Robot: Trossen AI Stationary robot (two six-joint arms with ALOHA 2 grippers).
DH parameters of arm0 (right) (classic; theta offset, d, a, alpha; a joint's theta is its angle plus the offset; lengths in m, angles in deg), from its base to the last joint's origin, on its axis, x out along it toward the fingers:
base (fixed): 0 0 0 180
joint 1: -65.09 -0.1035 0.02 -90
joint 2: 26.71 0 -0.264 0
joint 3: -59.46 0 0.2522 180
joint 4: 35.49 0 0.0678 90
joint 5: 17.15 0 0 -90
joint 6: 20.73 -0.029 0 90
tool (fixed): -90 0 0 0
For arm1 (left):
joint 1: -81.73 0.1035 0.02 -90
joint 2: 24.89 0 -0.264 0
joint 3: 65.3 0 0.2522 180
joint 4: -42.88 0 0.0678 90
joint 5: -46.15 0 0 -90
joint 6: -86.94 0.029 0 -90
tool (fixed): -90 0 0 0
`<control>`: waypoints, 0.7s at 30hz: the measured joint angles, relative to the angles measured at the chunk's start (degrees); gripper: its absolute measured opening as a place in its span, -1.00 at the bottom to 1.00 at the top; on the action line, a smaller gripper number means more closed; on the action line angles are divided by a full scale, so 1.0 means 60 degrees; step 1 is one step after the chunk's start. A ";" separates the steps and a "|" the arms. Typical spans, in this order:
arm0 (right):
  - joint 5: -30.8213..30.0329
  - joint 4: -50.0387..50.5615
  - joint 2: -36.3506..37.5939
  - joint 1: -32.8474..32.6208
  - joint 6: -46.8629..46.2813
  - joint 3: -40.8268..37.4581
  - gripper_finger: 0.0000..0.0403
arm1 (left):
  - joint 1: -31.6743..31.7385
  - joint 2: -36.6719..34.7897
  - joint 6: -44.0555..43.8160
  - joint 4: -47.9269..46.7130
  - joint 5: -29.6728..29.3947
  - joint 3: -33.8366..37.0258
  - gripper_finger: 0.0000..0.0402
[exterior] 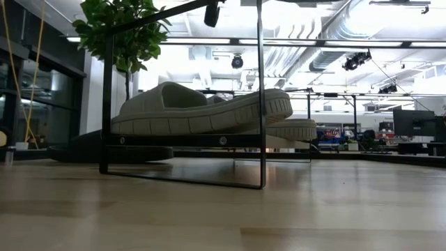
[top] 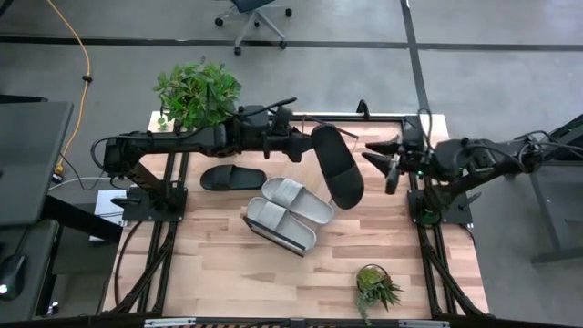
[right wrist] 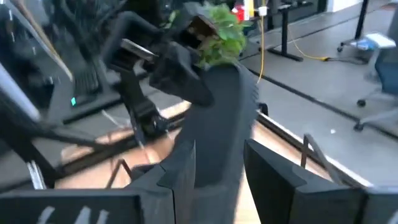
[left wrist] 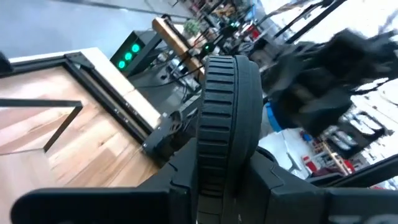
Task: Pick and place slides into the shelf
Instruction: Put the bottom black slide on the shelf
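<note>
My left gripper (top: pixel 308 146) is shut on a black slide (top: pixel 337 169) above the table's far middle; the left wrist view shows its ribbed sole edge (left wrist: pixel 227 106). My right gripper (top: pixel 378 167) is open just right of that slide, fingers pointing at it. In the right wrist view the slide (right wrist: pixel 217 124) shows between the spread fingers (right wrist: pixel 183 158), and I cannot tell whether they touch. Two grey-green slides (top: pixel 296 199) (top: pixel 278 220) lie sole-down side by side on the shelf (exterior: pixel 181 139). A second black slide (top: pixel 232 178) lies flat on the table, left of the shelf. My left gripper pinches the black slide between its two fingers (left wrist: pixel 180 174) at the slide's far end (top: pixel 321 141), coming level from the table's left. The slide is held with a broad face up, lifted clear of the table, its length reaching toward the near-right.
A large potted plant (top: pixel 196 91) stands at the far left corner and a small one (top: pixel 373 287) near the right front. The shelf's thin dark wire frame (exterior: pixel 261 104) rises at its end. Bare wood lies along the near half of the table (top: pixel 228 282).
</note>
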 joint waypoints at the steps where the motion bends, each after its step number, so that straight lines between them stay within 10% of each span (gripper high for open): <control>1: -0.0155 -0.0147 0.0306 -0.0086 -0.0295 -0.0339 -0.36 | 0.0017 -0.0029 0.0004 0.0063 -0.0041 0.0000 -0.68; 12: -0.0475 -0.2902 0.2401 -0.0618 -0.1509 -0.3053 -0.31 | 0.0579 -0.0508 0.0166 0.1151 -0.0453 0.0000 -0.68; 21: -0.0274 -0.4912 0.2823 -0.0607 -0.1290 -0.4255 0.15 | 0.0703 -0.0616 0.0223 0.1491 -0.0738 -0.0004 -0.68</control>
